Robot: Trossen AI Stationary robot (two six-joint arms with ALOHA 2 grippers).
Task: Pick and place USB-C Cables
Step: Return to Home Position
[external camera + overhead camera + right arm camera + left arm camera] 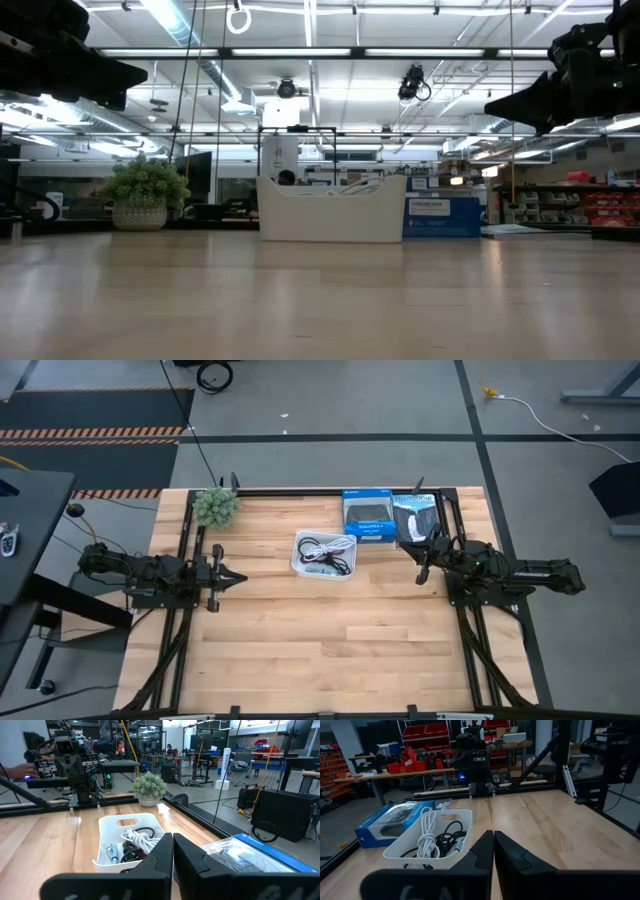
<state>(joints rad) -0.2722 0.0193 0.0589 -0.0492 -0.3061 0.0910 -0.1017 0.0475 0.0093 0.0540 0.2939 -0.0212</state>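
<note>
Pale wooden plank table (330, 650) is carrying everything. Left gripper (243, 577) and right gripper (421, 573) are hanging either side of the white rounded plastic tray (298, 565), well apart from it, jaws pressed together on nothing. Thin coiled USB-C cables (325, 553), white one (426, 837) and black one (447, 836) showing clearest, are lying tangled inside the tray. Judging them light, floppy, snag-prone; pinching across a bunched loop is looking safest.

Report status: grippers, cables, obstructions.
Left gripper shut, empty, left of white bin. Right gripper shut, empty, right of it. Cables inside bin. Nothing in the way.
</note>
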